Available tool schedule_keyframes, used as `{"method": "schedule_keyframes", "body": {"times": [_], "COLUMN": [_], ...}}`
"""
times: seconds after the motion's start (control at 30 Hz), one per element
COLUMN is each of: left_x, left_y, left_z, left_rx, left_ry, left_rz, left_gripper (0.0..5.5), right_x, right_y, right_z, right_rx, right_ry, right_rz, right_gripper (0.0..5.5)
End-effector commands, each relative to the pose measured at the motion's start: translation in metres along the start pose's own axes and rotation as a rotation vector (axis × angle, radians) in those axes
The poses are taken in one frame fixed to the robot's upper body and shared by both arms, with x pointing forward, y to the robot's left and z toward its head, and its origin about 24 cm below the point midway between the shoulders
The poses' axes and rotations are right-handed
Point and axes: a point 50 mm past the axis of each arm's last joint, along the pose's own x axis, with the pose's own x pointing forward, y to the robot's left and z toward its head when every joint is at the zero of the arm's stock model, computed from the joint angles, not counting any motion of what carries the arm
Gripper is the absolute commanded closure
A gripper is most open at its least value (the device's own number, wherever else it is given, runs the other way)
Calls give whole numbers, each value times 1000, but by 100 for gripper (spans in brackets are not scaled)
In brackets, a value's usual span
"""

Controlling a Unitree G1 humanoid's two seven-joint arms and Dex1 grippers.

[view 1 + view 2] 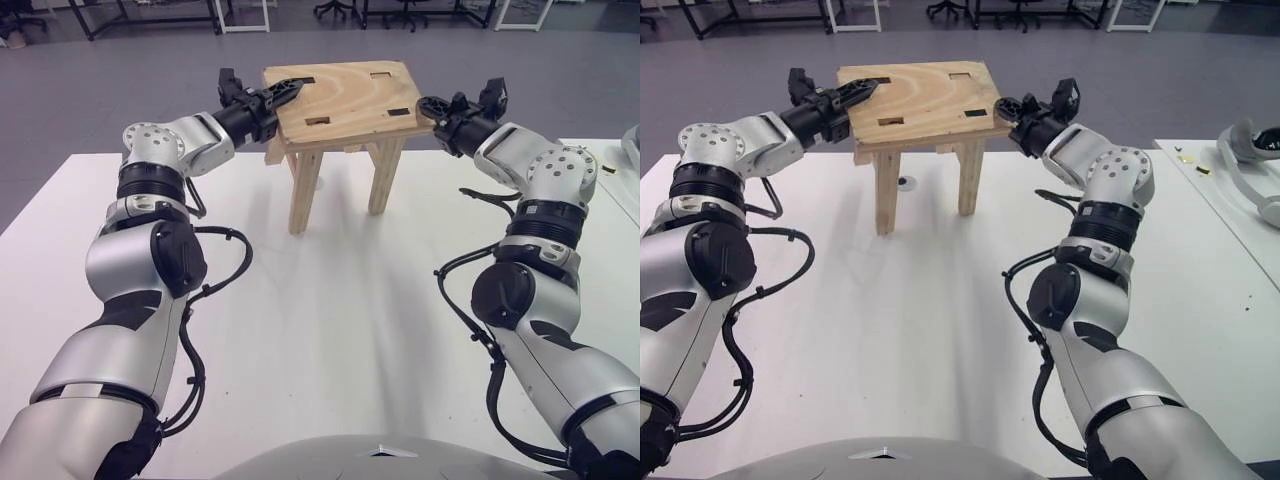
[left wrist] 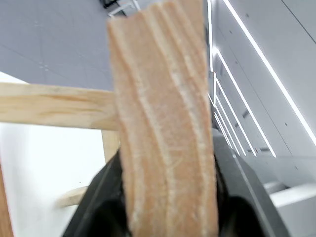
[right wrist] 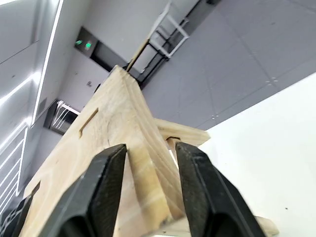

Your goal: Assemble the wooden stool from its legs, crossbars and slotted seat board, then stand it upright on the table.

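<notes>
The wooden stool is held by both my grippers near the far edge of the white table (image 1: 330, 320). Its slotted seat board (image 1: 345, 95) is on top, with a crossbar (image 2: 54, 106) under it. My left gripper (image 1: 283, 95) is shut on the seat board's left edge, one finger lying over the top face. In the left wrist view the board's edge (image 2: 165, 123) sits between the dark fingers (image 2: 98, 197). My right gripper (image 1: 428, 108) is shut on the board's right edge. Its two fingers (image 3: 101, 187) clamp the board (image 3: 123, 133) above and below.
A small round part (image 1: 905, 182) lies on the table behind the stool's legs. A second table at the right carries a white curved object (image 1: 1250, 165). The table's far edge runs just behind the stool, with open floor beyond. Bare tabletop lies in front of the stool.
</notes>
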Motion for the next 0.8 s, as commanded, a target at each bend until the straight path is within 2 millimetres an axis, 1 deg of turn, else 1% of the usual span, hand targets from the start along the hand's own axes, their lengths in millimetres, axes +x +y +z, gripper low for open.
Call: {"method": "schedule_keyframes", "body": {"times": [0.03, 0.07, 0.17, 0.27, 0.3, 0.33, 0.4, 0.43, 0.47, 0.5, 0.53, 0.57, 0.6, 0.63, 0.67, 0.7, 0.73, 0.8], "left_x": [-1, 0, -4, -19, -25, -30, -39, -38, -38, -40, -43, -51, -64, -75, -85, -99, -108, -123], "left_y": [47, 49, 63, 81, 84, 83, 73, 55, 36, 8, -11, -29, -41, -47, -49, -48, -46, -27], "left_z": [-18, -23, -41, -55, -57, -56, -41, -26, -16, -3, 2, 5, 6, 2, -5, -15, -26, -47], "left_rx": [61, 54, 24, 16, 17, 27, 109, 159, 194, 266, 318, 397, 521, 612, 686, 827, 898, 949], "left_ry": [69, 101, 209, 338, 376, 402, 380, 299, 245, 175, 135, 83, 16, -12, -15, -4, 36, 144], "left_rz": [489, 494, 531, 570, 576, 559, 519, 441, 353, 229, 148, 61, 4, -34, -49, -26, -22, 33], "left_gripper": [415, 377, 305, 253, 225, 207, 177, 166, 166, 166, 166, 166, 166, 166, 166, 166, 166, 166], "right_x": [15, 15, 16, 16, 16, 15, 13, 12, 11, 9, 8, 8, 7, 5, 3, -1, -5, -11], "right_y": [-15, -15, -15, -17, -19, -21, -25, -27, -30, -34, -36, -38, -39, -41, -43, -48, -54, -65], "right_z": [-31, -30, -25, -16, -14, -11, -8, -7, -5, -5, -5, -6, -5, -4, -2, -1, 1, -2], "right_rx": [44, 49, 57, 72, 76, 83, 94, 110, 121, 142, 155, 170, 180, 188, 194, 196, 195, 208], "right_ry": [125, 119, 99, 71, 63, 53, 40, 35, 30, 34, 38, 42, 40, 36, 35, 31, 28, 31], "right_rz": [-219, -225, -241, -257, -264, -267, -267, -265, -267, -260, -254, -239, -228, -217, -208, -206, -208, -231], "right_gripper": [301, 284, 221, 168, 140, 137, 137, 137, 137, 137, 137, 137, 137, 137, 137, 137, 137, 137]}}
